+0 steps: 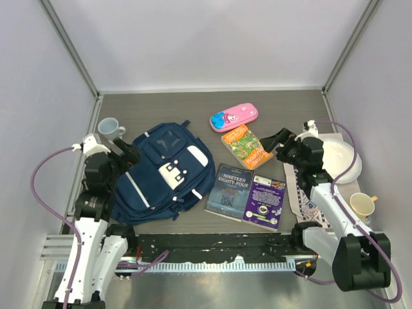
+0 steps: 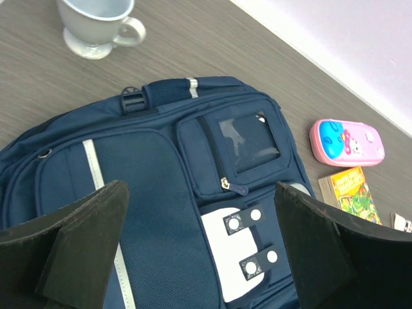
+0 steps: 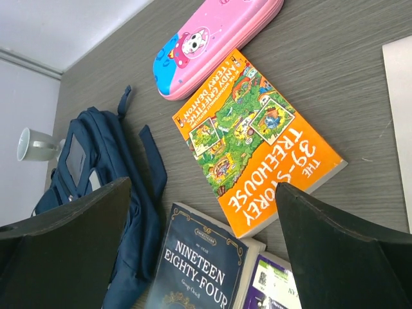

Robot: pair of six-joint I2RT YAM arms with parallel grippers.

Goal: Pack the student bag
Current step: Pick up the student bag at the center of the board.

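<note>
Top external view: large navy blue fabric student bag [image 1: 164, 170] looks zipped; left pincer [image 1: 131, 153] and right pincer [image 1: 278, 138] gape empty. Paperback books [image 1: 229, 191] right of it, brought now, could find no opening.

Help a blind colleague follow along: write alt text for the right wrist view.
An orange book, The 39-Storey Treehouse, lies flat on the table, framed by the open right end effector. A pink pencil case lies beyond it, the navy student bag at left, and Nineteen Eighty-Four nearest the camera.
</note>
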